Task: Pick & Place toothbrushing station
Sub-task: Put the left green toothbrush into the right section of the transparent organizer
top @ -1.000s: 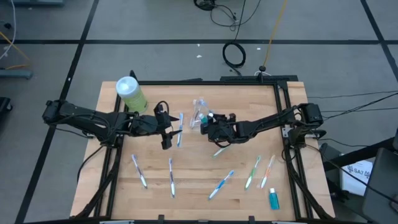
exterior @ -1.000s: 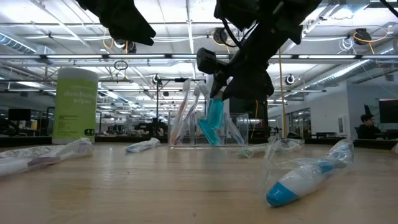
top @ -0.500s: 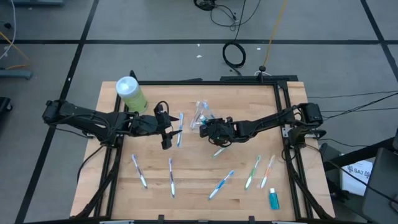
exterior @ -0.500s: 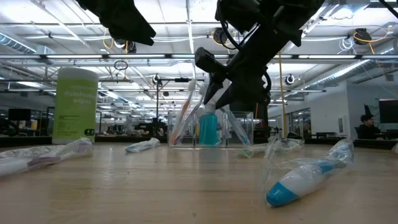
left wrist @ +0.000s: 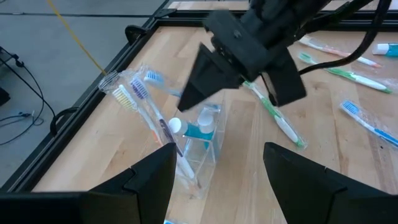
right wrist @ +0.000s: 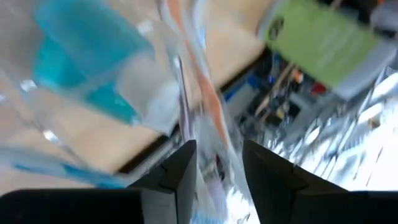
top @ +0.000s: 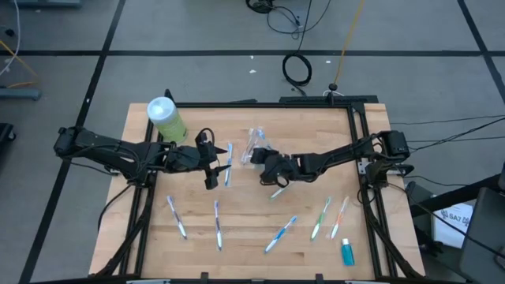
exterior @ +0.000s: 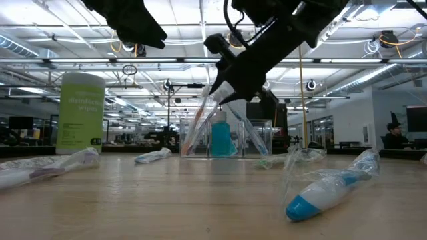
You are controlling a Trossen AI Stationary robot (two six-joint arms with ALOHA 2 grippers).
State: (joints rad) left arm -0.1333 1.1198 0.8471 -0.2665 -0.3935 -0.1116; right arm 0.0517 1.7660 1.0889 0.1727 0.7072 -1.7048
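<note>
Green wipes canister (top: 166, 118), wooden table (top: 245, 229)

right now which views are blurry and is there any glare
Right wrist view: smeared with blur, the teal tube and green canister only soft shapes. Low view: ceiling lights glare behind, arms show as dark silhouettes, the wrapped toothbrush nearest the lens is soft. Left wrist view: fairly sharp on the cup. High view: evenly lit, no glare.
</note>
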